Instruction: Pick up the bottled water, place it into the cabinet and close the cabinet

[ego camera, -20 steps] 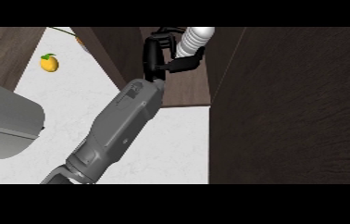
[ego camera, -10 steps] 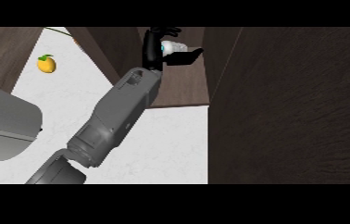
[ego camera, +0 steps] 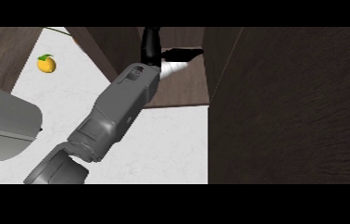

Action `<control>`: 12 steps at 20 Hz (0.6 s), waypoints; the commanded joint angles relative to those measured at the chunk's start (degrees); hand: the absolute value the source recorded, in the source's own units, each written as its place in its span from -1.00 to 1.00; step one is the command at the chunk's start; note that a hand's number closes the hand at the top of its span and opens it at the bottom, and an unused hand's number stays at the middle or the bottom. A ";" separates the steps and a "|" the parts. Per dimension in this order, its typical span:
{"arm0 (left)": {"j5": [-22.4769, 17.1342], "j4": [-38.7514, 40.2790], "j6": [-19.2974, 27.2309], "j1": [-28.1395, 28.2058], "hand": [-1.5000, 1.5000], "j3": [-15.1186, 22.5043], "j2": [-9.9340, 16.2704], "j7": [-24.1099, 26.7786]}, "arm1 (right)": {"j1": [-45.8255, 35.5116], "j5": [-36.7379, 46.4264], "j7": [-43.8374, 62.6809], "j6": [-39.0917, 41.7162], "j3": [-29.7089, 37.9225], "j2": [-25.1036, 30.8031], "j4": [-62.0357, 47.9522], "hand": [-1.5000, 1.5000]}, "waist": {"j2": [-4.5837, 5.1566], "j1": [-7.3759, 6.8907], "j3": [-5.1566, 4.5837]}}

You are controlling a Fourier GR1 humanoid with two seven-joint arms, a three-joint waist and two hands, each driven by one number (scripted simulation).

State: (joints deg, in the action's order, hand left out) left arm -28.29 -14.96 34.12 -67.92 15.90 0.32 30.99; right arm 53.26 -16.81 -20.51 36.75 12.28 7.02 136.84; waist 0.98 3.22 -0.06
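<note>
Bottle: your bottle [ego camera: 175, 68] lies tilted on the cabinet [ego camera: 184, 86] floor, inside the opening.
Left hand: your left hand [ego camera: 152, 47] reaches in beside it; a finger stretches out open past the bottle, not holding it.
Door: the open door [ego camera: 280, 107] stands just right, needing closing.
Around: a lemon [ego camera: 46, 64] sits on the desk [ego camera: 164, 144], well clear.

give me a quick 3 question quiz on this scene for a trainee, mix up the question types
1. True or false: the bottled water lies on the white counter, clear of the cabinet.
2. Which colour is the fruit at upper left? A) yellow B) red C) purple
3. Fill in: the hand at the bottle reaches into the dark wooden ____.

Key: 1 false, it is inside the cabinet opening at the hand. 2 A. 3 cabinet.
</note>
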 commanded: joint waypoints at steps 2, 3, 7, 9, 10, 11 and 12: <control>-1.31 -1.78 -3.04 0.21 -1.00 -1.60 -0.30 4.40 | 1.04 -4.93 2.12 -0.53 1.00 0.02 5.82 -1.00 | -0.19 -0.05 -0.01; -1.84 -2.16 -3.67 -1.19 -1.00 -2.56 -0.31 3.51 | 2.30 -5.82 3.26 -0.81 2.06 0.66 6.72 -1.00 | -0.29 -0.40 -0.02; -3.59 -6.33 -11.36 1.08 -1.00 -4.08 0.25 4.52 | 2.25 -4.54 2.63 -1.05 2.32 0.12 6.82 -1.00 | -0.75 -1.75 -0.03; -5.33 -10.03 -10.28 2.94 -1.00 -1.21 -0.31 3.09 | 0.40 -3.37 3.44 -1.25 0.43 -0.40 6.22 -1.00 | -0.95 -1.47 0.01; -4.12 -9.19 -11.94 2.28 -1.00 -3.07 -0.08 2.69 | 2.96 -5.82 4.39 -1.34 0.64 -0.45 9.48 -1.00 | -1.05 -2.33 -0.02; -5.98 -12.64 -11.14 3.41 -1.00 0.72 -0.31 0.82 | -1.76 -5.08 6.96 -3.37 -0.18 0.72 7.30 -1.00 | -0.93 -2.09 0.00; -6.04 -13.99 -10.57 5.15 -1.00 0.69 -0.31 1.21 | 2.40 -1.36 3.38 -0.84 -2.36 -2.49 7.84 -1.00 | -1.25 -1.75 0.02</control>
State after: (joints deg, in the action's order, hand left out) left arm -32.80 -24.19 24.43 -65.30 14.72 0.12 33.49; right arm 52.85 -17.31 -19.38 35.89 11.56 6.59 137.15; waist 0.13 1.64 -0.07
